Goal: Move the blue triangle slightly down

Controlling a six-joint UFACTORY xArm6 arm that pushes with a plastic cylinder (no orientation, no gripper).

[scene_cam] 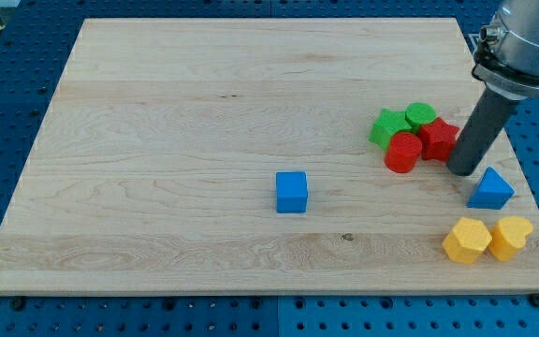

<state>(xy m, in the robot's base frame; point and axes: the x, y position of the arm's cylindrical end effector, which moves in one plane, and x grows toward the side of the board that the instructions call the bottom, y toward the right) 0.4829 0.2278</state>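
Observation:
The blue triangle [490, 190] lies near the right edge of the wooden board [157, 122]. My tip [463, 170] rests on the board just up and to the left of the blue triangle, close to it. The tip also stands right beside the red star-like block [437, 139], on that block's right.
A cluster sits left of the tip: a green star-like block [389, 127], a green round block [420, 115] and a red cylinder [402, 153]. A yellow hexagon-like block and a yellow heart-like block lie below the triangle near the board's bottom right corner. A blue cube [291, 192] sits mid-board.

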